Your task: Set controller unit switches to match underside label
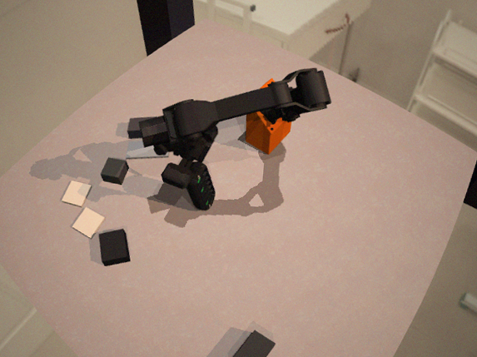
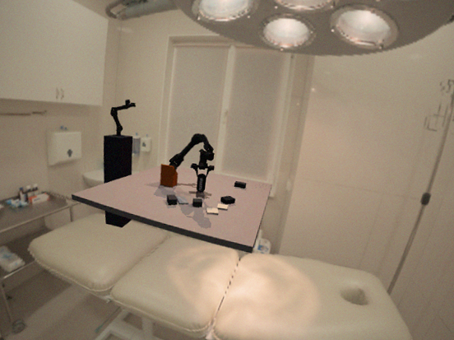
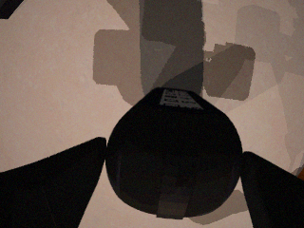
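The dark grey controller unit [image 1: 202, 189] [image 2: 200, 184] [image 3: 174, 129] stands steeply tipped on one end on the pink bench [image 1: 334, 228], off its base. Green switch ends show on the face turned to the top view. In the wrist view a strip of the pale label shows at its far end, too foreshortened to read. My gripper [image 1: 192, 179] [image 2: 201, 178] [image 3: 177, 154] points down over the unit with one finger on each side, shut on it.
An orange block [image 1: 266, 131] stands behind the arm. A small dark cube [image 1: 115, 169], two cream tiles [image 1: 76, 193] [image 1: 88, 221], a dark block [image 1: 114, 246] and a grey-blue plate [image 1: 144, 153] lie to the left. Another dark block [image 1: 252, 353] lies near the front edge.
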